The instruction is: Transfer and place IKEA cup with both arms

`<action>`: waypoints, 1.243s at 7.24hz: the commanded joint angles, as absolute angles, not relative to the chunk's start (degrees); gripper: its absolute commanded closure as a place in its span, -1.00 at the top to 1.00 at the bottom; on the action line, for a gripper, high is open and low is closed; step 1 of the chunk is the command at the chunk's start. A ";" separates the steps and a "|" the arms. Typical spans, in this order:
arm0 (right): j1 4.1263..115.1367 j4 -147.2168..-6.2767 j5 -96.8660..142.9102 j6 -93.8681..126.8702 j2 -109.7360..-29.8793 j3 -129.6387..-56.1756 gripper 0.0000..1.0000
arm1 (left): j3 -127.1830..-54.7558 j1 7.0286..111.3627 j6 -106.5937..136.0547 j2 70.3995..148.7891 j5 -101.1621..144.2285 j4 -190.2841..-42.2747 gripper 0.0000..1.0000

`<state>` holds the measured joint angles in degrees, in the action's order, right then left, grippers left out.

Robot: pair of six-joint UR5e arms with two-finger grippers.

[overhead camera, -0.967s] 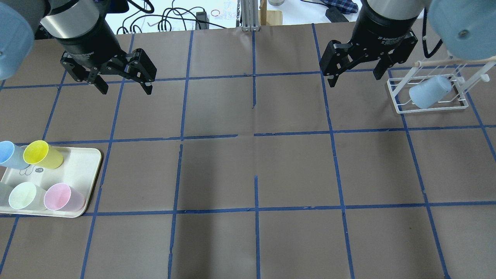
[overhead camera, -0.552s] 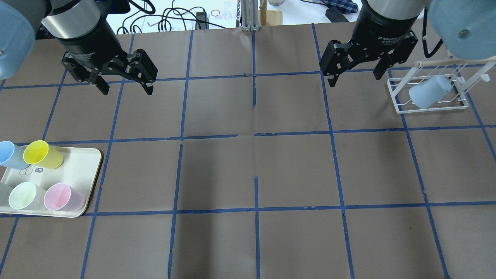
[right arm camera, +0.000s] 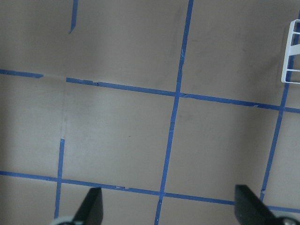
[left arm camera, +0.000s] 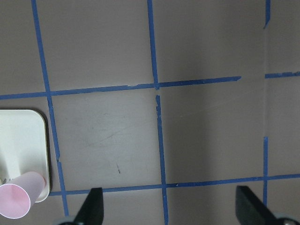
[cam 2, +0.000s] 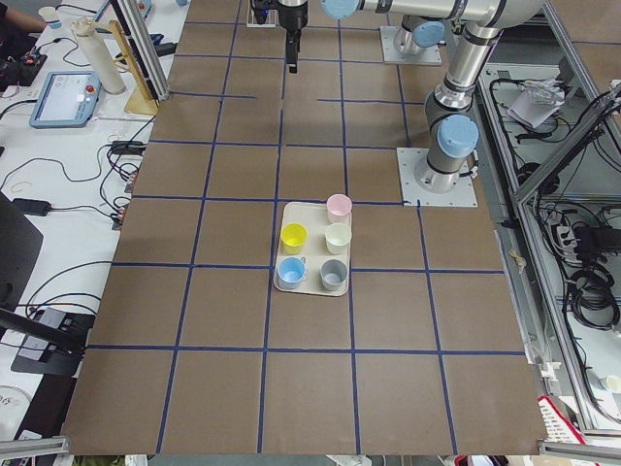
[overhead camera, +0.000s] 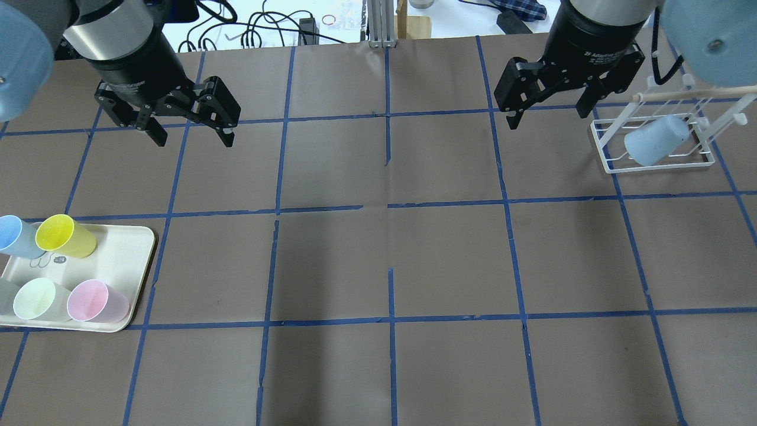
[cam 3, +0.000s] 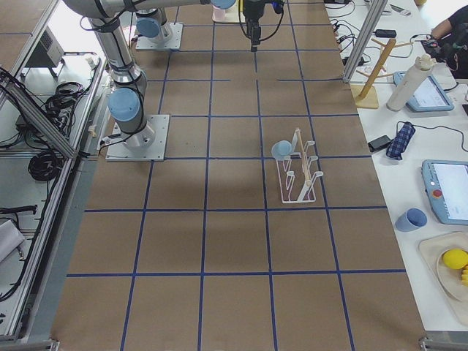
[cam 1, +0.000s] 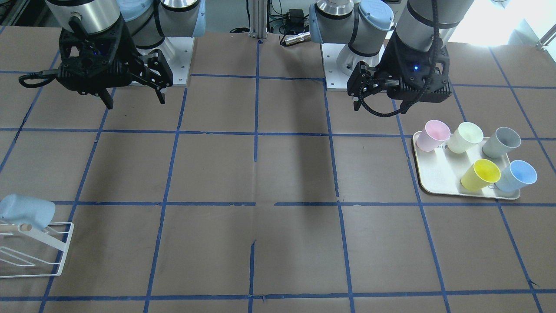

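The IKEA cup (overhead camera: 12,235) stands upright on the cream tray (overhead camera: 124,254) at the table's left edge, beside a yellow cup (overhead camera: 64,236). In the front-facing view the IKEA cup (cam 1: 517,176) is at the tray's near right corner. My left gripper (overhead camera: 193,139) is open and empty, high over the far left of the table, not far from the tray. Its wrist view shows the fingertips (left arm camera: 93,208) spread wide. My right gripper (overhead camera: 547,118) is open and empty over the far right, just left of the white wire rack (overhead camera: 650,167).
A paler blue cup (overhead camera: 655,141) lies tilted on the rack. Pink (overhead camera: 94,300), pale green (overhead camera: 36,299) and grey (cam 1: 503,141) cups share the tray. Brown paper with blue tape lines covers the table. Cables and gear lie beyond the far edge.
My right gripper has shifted a little to the right and toward the far edge. My left gripper has barely moved. No cup has moved.
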<state>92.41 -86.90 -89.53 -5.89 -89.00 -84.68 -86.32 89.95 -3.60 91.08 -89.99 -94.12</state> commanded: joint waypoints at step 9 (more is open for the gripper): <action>73.67 -102.56 -88.78 -32.60 -76.14 -86.31 1.00 | -86.92 90.26 -3.52 90.44 -90.09 -94.22 1.00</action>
<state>76.39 -99.94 -89.98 -24.58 -79.14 -86.24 -86.81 90.26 -3.52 90.92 -89.95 -94.21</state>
